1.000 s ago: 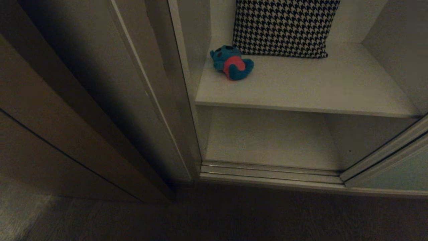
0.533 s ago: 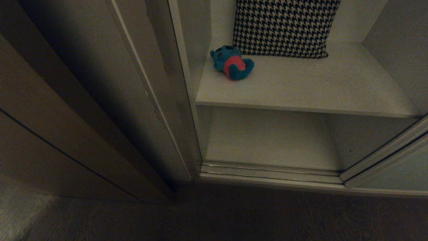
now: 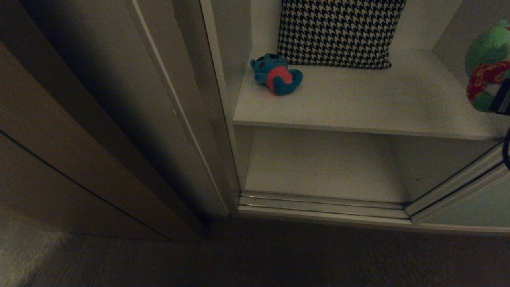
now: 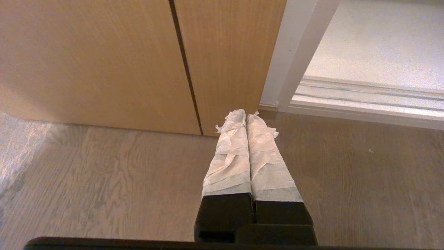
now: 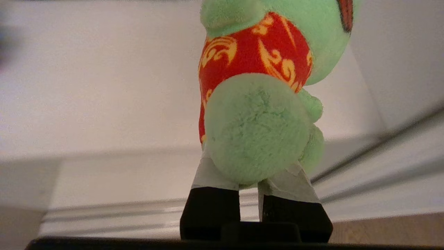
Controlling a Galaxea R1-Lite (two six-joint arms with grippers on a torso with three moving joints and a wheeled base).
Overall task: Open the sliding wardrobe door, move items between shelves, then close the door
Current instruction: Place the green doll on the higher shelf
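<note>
Two toys in play: green frog [image 5: 258, 114] clamped by its lower body between the taped jaws of the right gripper [image 5: 256, 180], hanging at 3 o'clock of the head view over the upper shelf [image 3: 358, 107]; teal bear [image 3: 275, 74] lies on that shelf at 12 o'clock, just beside a houndstooth cushion [image 3: 338, 32], while the lower shelf [image 3: 318, 167] holds nothing visible. Risk, as I judge it: the grip is low on soft plush, so the frog could slip out mid-transfer or brush the shelf edge or the sliding wardrobe door [image 3: 462, 207] at 4 o'clock. Left gripper [image 4: 247, 118] idle, jaws pressed together, over the floor [image 4: 104, 180].
</note>
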